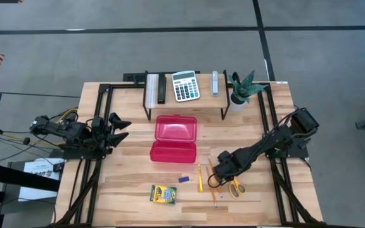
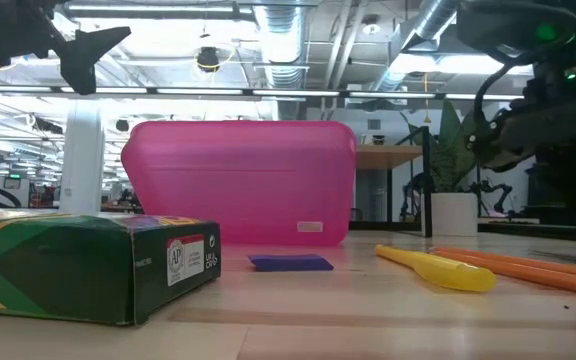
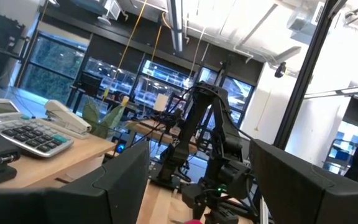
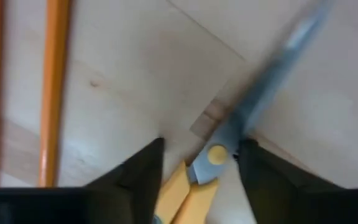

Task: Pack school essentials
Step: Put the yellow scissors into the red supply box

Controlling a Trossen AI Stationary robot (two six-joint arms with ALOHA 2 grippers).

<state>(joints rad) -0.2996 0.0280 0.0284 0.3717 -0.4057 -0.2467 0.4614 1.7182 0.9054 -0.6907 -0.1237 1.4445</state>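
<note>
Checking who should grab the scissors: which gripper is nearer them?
Right. The right gripper straddles the scissors at their pivot; the left gripper waits across the table, beyond the red case.

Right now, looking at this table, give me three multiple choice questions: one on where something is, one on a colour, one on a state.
1. Where does the calculator sit?
A. on the rack at the table's far edge
B. beside the crayon box
C. inside the case

2. What colour are the scissors' handles?
A. blue
B. yellow
C. red

3. How is the red case standing?
A. shut
B. lid open
C. upside down on the rack

Answers: 1 A, the high view shows it on the black rack. 2 B, yellow shows by the right gripper, whose fingers straddle the pivot. 3 B, both halves lie spread.
</note>
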